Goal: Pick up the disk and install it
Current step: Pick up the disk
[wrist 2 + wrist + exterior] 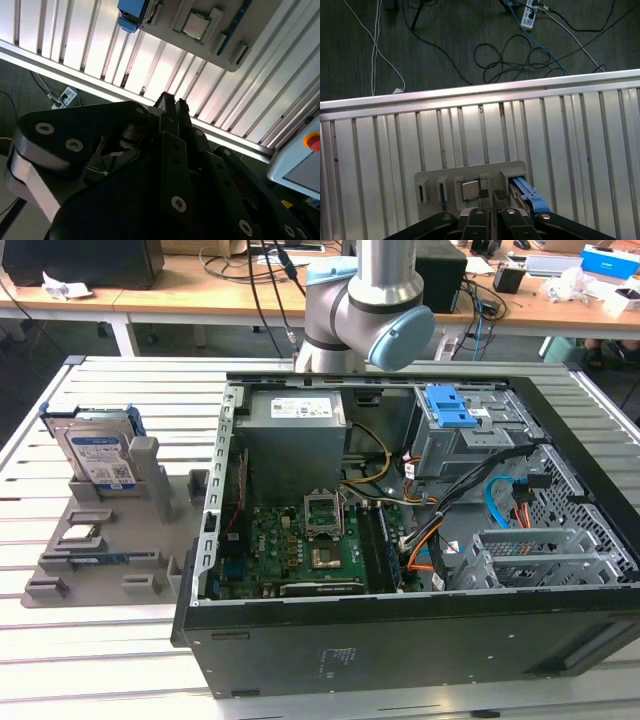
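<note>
Nearest in the exterior view sat the black PC case, lying w/ its open side up on the slatted metal table. Inside it, front to back: the green mobo w/ a CPU socket, orange and black cables running toward the exterior view's right, a grey metal bracket on that side, then the grey PSU and the blue-topped drive cage along the far wall. To the exterior view's left of the case, apart from it, lay a grey parts fixture. A small square CPU chip rested in a pocket near its front. The disk stood on edge in a slot at its far end, label toward the camera, blue frame round its edges, outside the case. Behind the case rose the arm, grey w/ pale blue joint caps. In the second wrist view the gripper had its black fingertips pressed together w/ nothing btwn them, hanging over the table's edge rail, well apart from the fixture and the disk. Farthest off: wooden desks w/ clutter in the exterior view, and in the first wrist view dark floor w/ a white power strip.
</note>
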Controlling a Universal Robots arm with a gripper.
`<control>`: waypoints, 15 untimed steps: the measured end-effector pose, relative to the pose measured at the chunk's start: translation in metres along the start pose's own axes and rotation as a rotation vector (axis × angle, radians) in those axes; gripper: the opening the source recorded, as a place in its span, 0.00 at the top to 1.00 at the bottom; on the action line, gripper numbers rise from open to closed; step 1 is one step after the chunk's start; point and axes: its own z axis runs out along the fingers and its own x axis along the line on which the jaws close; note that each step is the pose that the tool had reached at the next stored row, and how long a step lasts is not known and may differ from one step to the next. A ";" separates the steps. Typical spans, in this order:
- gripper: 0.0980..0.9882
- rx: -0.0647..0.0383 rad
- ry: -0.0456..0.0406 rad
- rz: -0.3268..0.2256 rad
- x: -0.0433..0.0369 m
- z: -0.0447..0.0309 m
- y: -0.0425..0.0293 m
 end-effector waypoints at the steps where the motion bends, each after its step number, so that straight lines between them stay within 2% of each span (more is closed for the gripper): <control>1: 0.85 0.000 0.0000 0.000 0.0000 0.0000 0.0000; 6: 0.50 0.000 0.0001 -0.001 0.0000 0.0000 0.0000; 8: 0.50 0.000 0.0000 -0.001 -0.0001 0.0000 -0.0003; 11: 0.50 0.000 0.0006 -0.001 -0.0035 -0.0004 -0.0100; 13: 0.50 0.000 0.0006 -0.001 -0.0055 -0.0005 -0.0134; 15: 0.50 0.000 0.0006 -0.001 -0.0107 -0.0007 -0.0208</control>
